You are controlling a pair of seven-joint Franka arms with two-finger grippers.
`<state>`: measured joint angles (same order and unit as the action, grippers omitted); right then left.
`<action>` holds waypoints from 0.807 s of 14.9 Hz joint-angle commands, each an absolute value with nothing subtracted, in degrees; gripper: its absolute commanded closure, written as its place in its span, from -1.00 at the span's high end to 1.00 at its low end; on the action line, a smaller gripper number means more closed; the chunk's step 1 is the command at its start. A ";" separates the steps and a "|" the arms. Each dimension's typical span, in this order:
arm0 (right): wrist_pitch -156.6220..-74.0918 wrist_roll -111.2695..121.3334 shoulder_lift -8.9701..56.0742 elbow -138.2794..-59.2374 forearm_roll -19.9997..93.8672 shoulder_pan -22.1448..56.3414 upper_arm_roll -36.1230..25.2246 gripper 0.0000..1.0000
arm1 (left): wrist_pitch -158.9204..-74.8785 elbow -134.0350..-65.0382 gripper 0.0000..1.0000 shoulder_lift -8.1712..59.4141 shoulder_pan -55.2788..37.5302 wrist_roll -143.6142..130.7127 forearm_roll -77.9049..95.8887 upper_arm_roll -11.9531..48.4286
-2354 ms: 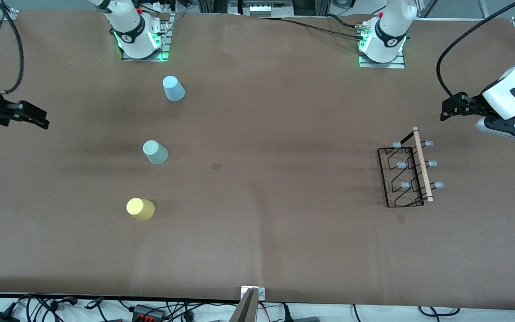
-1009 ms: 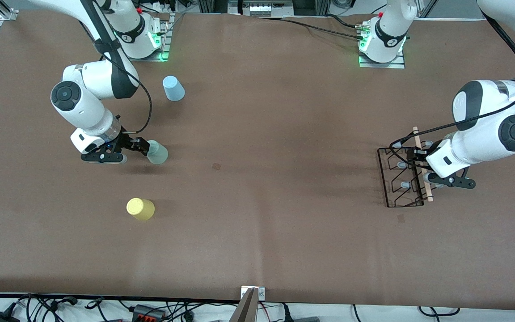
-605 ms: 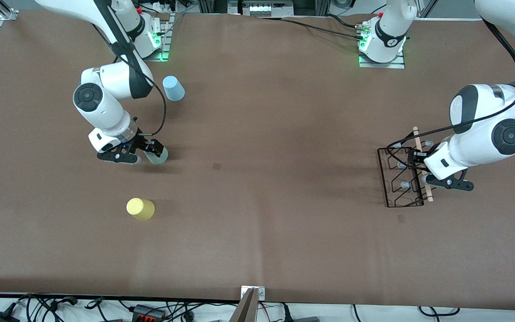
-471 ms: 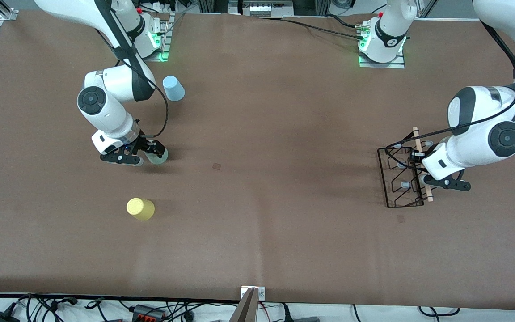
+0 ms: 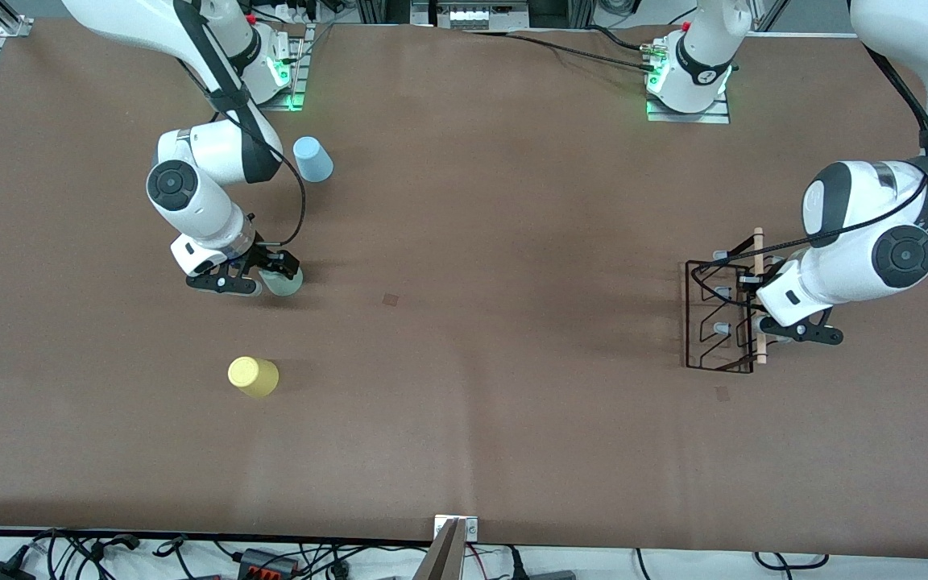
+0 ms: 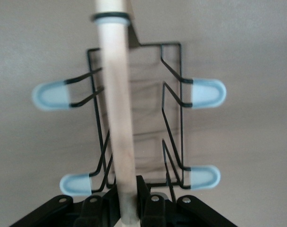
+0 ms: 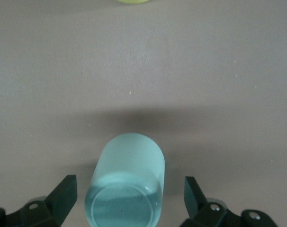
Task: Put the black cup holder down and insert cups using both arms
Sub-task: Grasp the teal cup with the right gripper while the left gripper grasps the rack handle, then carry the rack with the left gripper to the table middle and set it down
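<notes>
room: bare brown table between cups and rack, wide open.
rack: black cup holder, thin wire, toward my left arm's end; my left gripper clamped on its wooden rod.
cups: 3, smooth tapered plastic. Pale green cup between my right gripper's spread fingers, not touching. Yellow cup at its 6 o'clock, light blue cup at 12.
</notes>
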<state>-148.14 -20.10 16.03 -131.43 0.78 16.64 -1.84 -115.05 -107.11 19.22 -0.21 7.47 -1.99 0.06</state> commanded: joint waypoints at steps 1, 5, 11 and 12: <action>-149.33 -20.74 15.47 -133.24 1.32 16.79 -0.97 1.00 | -109.89 -102.33 -0.99 17.84 -0.35 6.86 -2.64 -0.09; -149.06 -20.66 15.64 -133.59 1.32 16.79 -0.88 1.00 | -106.44 -96.86 -0.99 18.46 -2.19 3.19 -1.85 2.27; -149.15 -20.04 15.47 -133.51 1.32 16.61 -0.88 0.30 | -107.75 -92.13 -0.99 22.57 -14.12 -15.79 -1.67 5.36; -149.06 -19.87 15.38 -133.42 1.32 16.61 -0.88 -0.02 | -107.75 -90.11 -0.99 24.24 -16.93 -19.30 -1.67 5.36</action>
<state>-148.15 -20.19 16.04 -132.71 0.78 16.64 -1.02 -108.70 -96.06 20.43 -12.15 -13.58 -1.86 5.63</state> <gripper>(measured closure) 0.181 0.903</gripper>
